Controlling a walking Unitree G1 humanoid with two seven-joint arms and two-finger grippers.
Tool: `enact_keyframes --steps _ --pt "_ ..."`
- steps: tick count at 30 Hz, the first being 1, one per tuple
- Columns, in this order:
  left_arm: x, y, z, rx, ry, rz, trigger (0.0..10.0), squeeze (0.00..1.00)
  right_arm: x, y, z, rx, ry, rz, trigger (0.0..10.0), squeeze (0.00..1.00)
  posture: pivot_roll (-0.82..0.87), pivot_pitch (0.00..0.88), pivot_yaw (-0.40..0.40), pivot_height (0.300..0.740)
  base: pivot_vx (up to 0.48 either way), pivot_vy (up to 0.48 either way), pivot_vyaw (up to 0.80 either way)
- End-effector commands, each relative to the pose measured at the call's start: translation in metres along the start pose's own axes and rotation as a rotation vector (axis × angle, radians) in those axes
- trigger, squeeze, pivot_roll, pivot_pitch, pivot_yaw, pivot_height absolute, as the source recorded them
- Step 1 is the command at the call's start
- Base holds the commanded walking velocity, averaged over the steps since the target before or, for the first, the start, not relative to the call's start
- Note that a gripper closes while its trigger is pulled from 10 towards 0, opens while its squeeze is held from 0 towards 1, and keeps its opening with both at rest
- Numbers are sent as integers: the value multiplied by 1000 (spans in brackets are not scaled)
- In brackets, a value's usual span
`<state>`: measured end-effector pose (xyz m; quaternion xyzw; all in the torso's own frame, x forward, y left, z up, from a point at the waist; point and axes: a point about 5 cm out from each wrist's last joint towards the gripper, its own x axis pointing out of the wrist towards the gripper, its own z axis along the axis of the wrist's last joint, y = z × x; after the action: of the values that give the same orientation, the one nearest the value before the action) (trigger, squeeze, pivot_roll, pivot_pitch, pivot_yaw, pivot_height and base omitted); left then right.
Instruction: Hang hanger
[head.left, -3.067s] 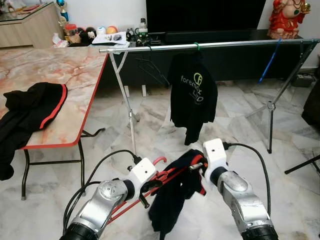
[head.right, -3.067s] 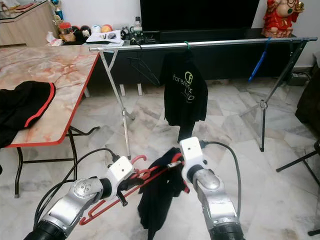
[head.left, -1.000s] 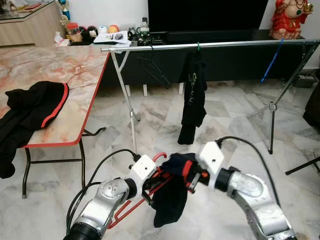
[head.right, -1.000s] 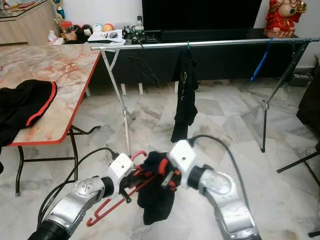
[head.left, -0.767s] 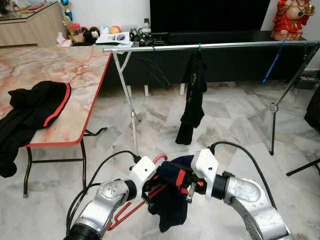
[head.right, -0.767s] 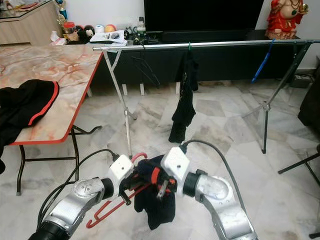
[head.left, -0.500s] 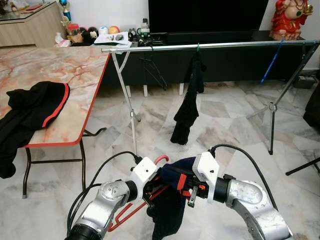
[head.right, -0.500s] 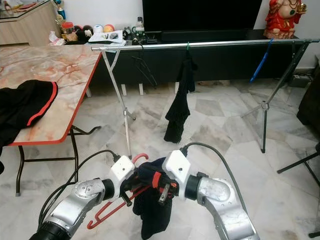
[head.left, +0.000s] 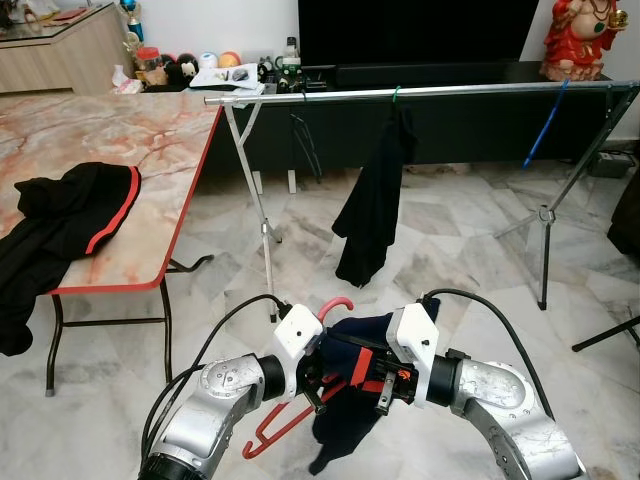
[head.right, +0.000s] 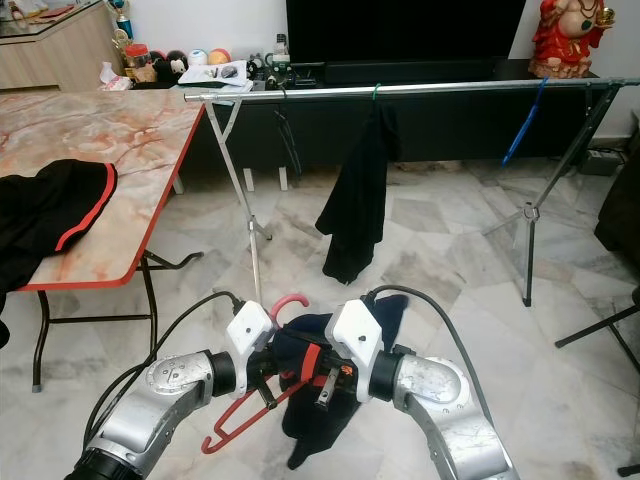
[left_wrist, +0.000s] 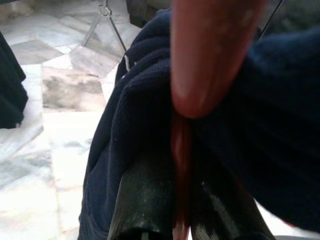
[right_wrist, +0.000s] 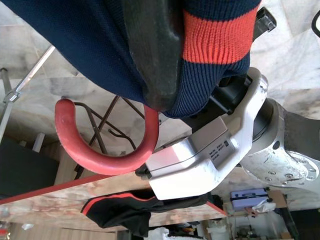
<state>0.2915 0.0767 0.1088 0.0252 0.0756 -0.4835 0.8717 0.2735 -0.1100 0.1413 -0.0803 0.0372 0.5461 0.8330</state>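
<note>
the hanger (head.left: 290, 428) is red, its hook (right_wrist: 95, 145) the same red. the garment (head.left: 350, 395) on it is navy with an orange-red cuff band (right_wrist: 216, 31). a black shirt (head.left: 372, 205) hangs on the silver rail (head.left: 420, 91), by a green hanger (head.left: 543, 122). the table (head.left: 120, 150) is pink-veined marble, edged red; the jacket (head.left: 60, 215) on it is black with red trim. the floor (head.left: 470, 270) is grey-white marble. the arms are silver, their wrists white.

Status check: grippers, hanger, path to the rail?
Left gripper shut on red hanger. Right gripper shut on navy garment. Rail ahead; black shirt hangs mid-rail.
</note>
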Motion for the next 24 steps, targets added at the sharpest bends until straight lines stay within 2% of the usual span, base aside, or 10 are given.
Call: enact_keyframes --steps 1,7,20,21,24 --pt "-1 -2 11 23 -77 -13 10000 0 1 1 8 -17 -22 18 10000 0 57 76 21 740 0 0 0" --pt "2 -12 7 13 -110 -51 10000 0 1 0 12 -33 -24 22 10000 0 51 79 19 740 0 0 0" --pt "4 -11 4 3 -130 -31 10000 0 -1 -1 11 -38 -3 11 10000 0 47 83 17 740 0 0 0" --pt "4 -11 5 1 -130 -33 10000 0 -1 -2 12 -36 -7 2 10000 1000 47 83 17 740 0 0 0" --pt "4 -12 5 2 -131 -36 10000 0 0 -2 14 -41 -8 -1 10000 1000 47 83 17 740 0 0 0"
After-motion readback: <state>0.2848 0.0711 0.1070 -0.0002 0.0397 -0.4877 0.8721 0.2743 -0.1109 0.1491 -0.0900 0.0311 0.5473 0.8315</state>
